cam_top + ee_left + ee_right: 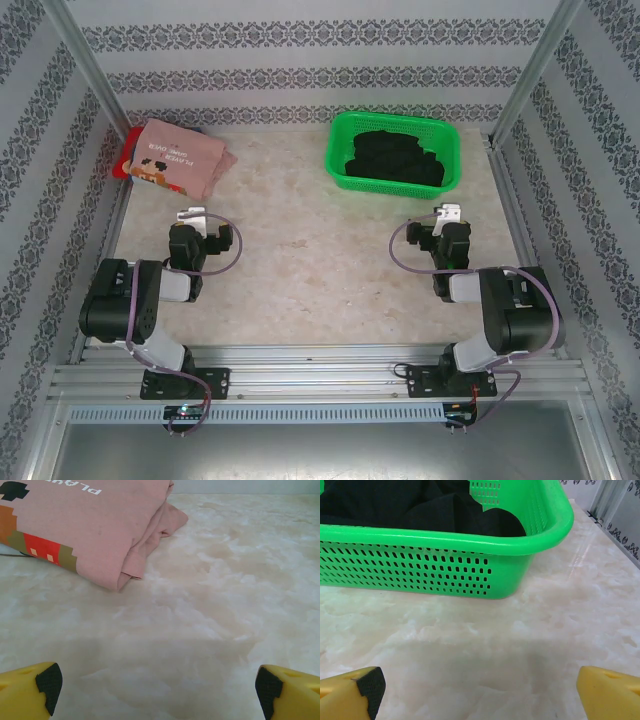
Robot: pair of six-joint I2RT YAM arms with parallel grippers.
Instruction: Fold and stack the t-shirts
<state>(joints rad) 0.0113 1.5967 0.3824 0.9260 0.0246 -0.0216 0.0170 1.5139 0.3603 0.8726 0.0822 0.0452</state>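
While left fingers [30,692] and right fingers [607,692] stand apart, a green basket [445,570] holds the black t-shirt [395,505]

Overhead from behind, wrist views skimming table [320,275]

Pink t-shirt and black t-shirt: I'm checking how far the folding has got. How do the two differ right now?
The pink t-shirt is folded; the black t-shirt is bunched up. The pink t-shirt lies on the table, the black t-shirt inside the green mesh basket. The pink t-shirt bears print; the black t-shirt looks plain. Both are cloth at the table's far side.
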